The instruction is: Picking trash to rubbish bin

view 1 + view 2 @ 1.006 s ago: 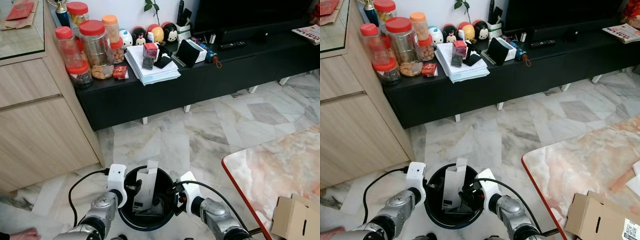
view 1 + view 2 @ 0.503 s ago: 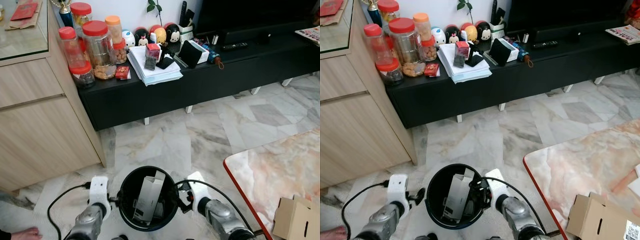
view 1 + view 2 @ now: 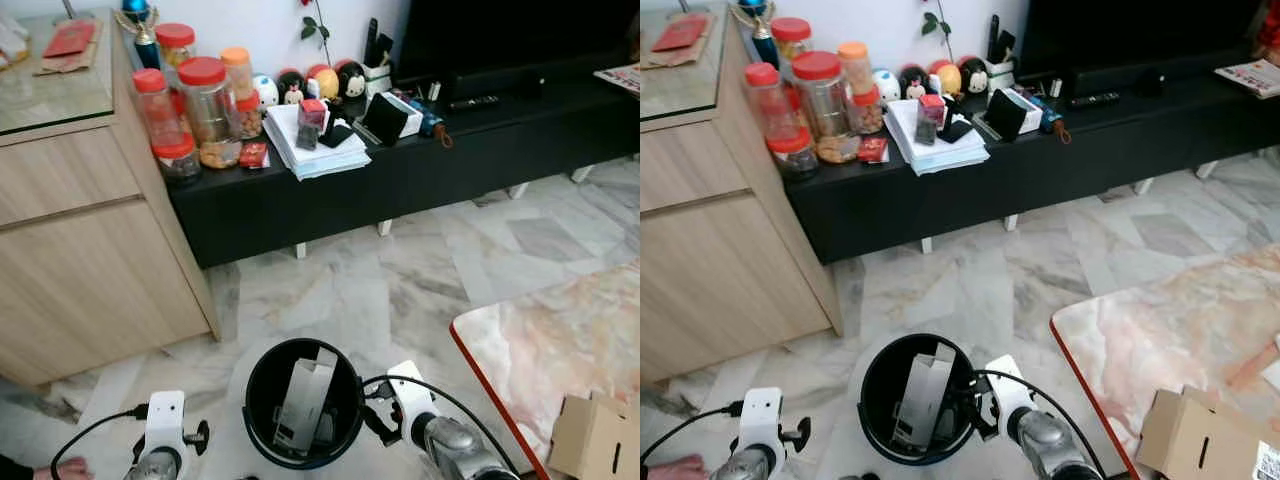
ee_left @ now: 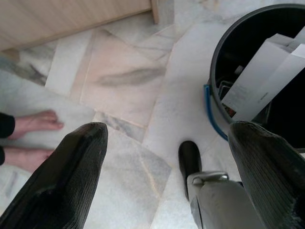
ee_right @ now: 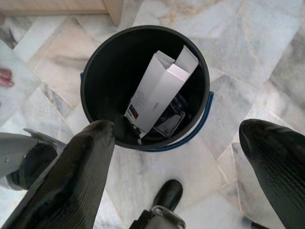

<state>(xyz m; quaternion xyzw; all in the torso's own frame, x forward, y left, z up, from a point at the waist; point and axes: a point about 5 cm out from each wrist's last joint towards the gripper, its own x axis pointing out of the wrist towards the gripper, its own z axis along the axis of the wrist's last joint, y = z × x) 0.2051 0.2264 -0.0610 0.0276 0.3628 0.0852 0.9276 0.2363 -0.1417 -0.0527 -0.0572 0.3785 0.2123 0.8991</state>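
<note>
One white carton (image 5: 159,93) in black bin (image 5: 97,71) (label unreadable), L claw (image 4: 167,167) & R claw (image 5: 176,157) both apart.

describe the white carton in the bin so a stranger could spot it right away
On the marble floor in front of the long black TV console stands a round black rubbish bin. Inside it, a tall white carton leans on a slant with its top flap open. It is the one pale thing there, lying over dark trash at the bottom.
</note>
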